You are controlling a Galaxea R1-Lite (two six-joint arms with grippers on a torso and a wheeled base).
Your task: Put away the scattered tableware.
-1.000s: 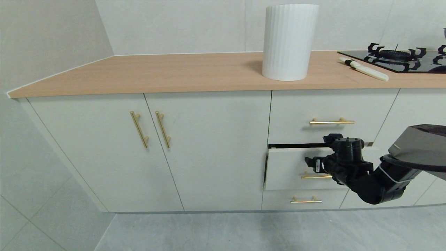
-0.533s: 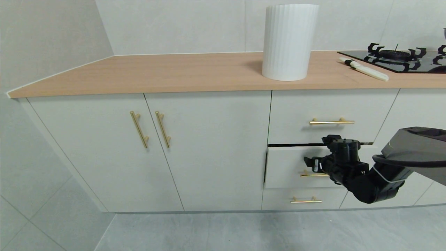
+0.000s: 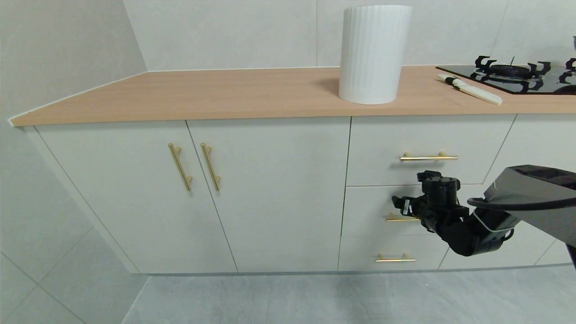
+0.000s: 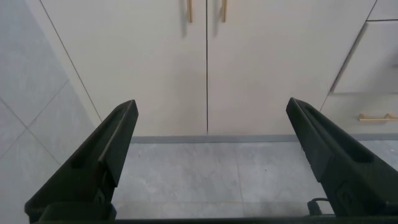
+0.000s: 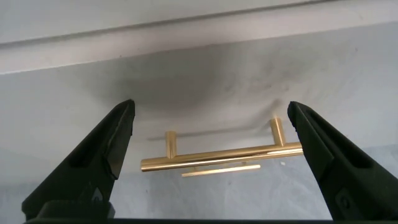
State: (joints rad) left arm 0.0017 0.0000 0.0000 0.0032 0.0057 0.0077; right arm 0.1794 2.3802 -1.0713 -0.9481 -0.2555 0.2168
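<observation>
Bright, even light; soft shadow left of white cylinder (image 3: 373,54); frame edges bowed.

The right gripper (image 5: 211,109) has its two black fingers (image 5: 99,158) spread wide, one at the lower left of the frame, one at the lower right. Between them, low in the centre, a gold bar handle (image 5: 217,157) runs across a pale drawer front (image 5: 205,81).

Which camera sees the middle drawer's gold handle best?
The right wrist view: the middle drawer handle shows close up, bar and both posts, between the right gripper's open fingers. In the head view it is small, partly hidden behind that gripper. The left wrist view has two gold door handles at its top edge and one drawer handle at its right edge; I cannot tell which drawer's.
</observation>
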